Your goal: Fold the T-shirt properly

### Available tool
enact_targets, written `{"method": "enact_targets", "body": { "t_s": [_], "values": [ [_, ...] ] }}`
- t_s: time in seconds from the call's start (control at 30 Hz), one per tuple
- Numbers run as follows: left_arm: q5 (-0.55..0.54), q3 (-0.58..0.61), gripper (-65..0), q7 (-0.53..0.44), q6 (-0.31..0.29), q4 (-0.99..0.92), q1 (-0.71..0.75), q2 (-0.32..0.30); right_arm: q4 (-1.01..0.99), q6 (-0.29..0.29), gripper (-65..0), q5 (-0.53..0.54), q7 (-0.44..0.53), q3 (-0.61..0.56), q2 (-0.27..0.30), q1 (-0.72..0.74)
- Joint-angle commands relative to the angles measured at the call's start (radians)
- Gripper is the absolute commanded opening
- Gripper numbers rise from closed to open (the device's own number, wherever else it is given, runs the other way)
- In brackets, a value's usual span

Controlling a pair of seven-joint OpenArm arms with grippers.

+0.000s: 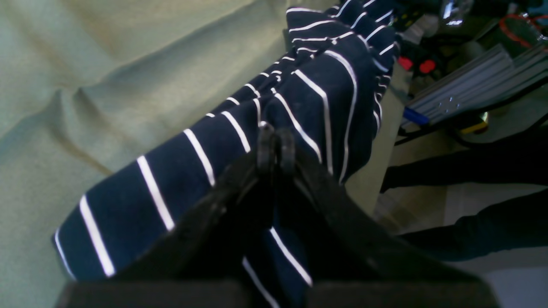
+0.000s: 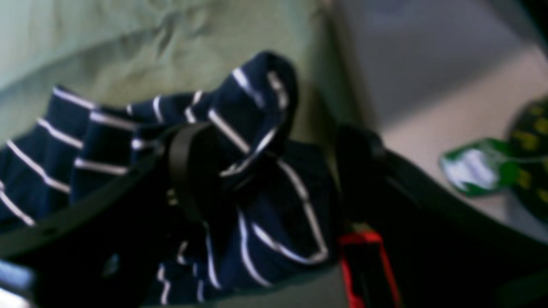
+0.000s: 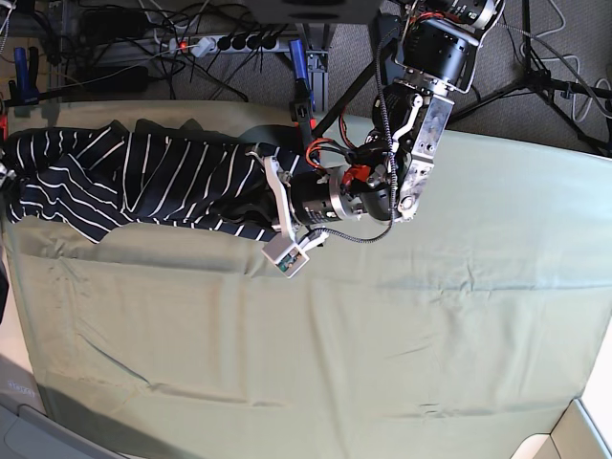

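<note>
Across the upper left of the base view, the T-shirt (image 3: 143, 182) lies bunched into a long band on the pale green cloth (image 3: 382, 335) that covers the table. Its long axis runs left to right along the cloth's far edge, from the left edge of the frame to the left arm's wrist near the middle. The fabric is soft, dark navy knit with thin, evenly spaced white stripes, heaped in loose folds at the left end and drawn narrower toward the arm.

The left gripper (image 1: 276, 143) shows in its wrist view with its black fingertips pressed together on a pinch of the T-shirt (image 1: 308, 98), the striped cloth stretching away from the tips toward the upper right of that frame and draping down to the lower left.

The right gripper (image 2: 274, 171) appears blurred in its own wrist view, its two black fingers (image 2: 192, 167) spread wide apart, with a crumpled lump of the T-shirt (image 2: 265, 214) lying between them and not clamped. The green cloth is matte and gently creased, with shallow ridges in its lower part.
</note>
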Motion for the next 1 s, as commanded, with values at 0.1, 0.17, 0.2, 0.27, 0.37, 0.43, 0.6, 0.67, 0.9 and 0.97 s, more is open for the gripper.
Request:
{"method": "enact_targets", "body": {
  "t_s": [0.1, 0.17, 0.2, 0.27, 0.37, 0.43, 0.6, 0.67, 0.9, 0.97],
  "values": [
    [-0.021, 0.0, -64.0, 0.0, -0.006, 0.018, -0.017, -0.002, -0.03, -0.03, -22.1, -0.004, 0.035, -0.033, 0.029, 0.026],
    [-0.021, 0.0, -64.0, 0.008, -0.007, 0.018, -0.016, -0.002, -0.055, -0.029, -22.1, -0.008, 0.035, -0.039, 0.023, 0.035],
    [-0.023, 0.0, -64.0, 0.009, -0.007, 0.018, -0.016, -0.002, -0.068, -0.029, -22.1, -0.008, 0.035, -0.042, 0.021, 0.038],
    [-0.029, 0.0, -64.0, 0.009, -0.007, 0.018, -0.016, -0.002, -0.083, -0.028, -22.2, -0.006, 0.035, -0.05, 0.021, 0.04],
    [-0.033, 0.0, -64.0, 0.007, -0.007, 0.018, -0.017, -0.002, -0.082, -0.003, -22.2, 0.002, 0.01, -0.067, 0.021, 0.04],
    [-0.033, 0.0, -64.0, 0.006, -0.007, 0.018, -0.017, -0.002, -0.079, 0.01, -22.2, 0.035, -0.007, -0.08, 0.021, 0.04],
    [-0.033, 0.0, -64.0, 0.004, -0.007, 0.018, -0.017, -0.002, -0.077, 0.016, -22.3, 0.095, -0.037, -0.118, 0.019, 0.04],
    [-0.032, 0.0, -64.0, 0.004, -0.007, 0.018, -0.017, -0.002, -0.068, 0.016, -22.4, 0.112, -0.05, -0.118, 0.019, 0.04],
    [-0.035, 0.0, -64.0, 0.003, -0.006, 0.018, -0.019, -0.002, 0.015, 0.016, -22.6, 0.117, -0.082, -0.118, 0.019, 0.039],
    [-0.04, 0.0, -64.0, 0.004, -0.006, 0.018, -0.02, -0.002, 0.033, 0.016, -22.9, 0.117, -0.082, -0.118, 0.019, 0.04]
  ]
}}
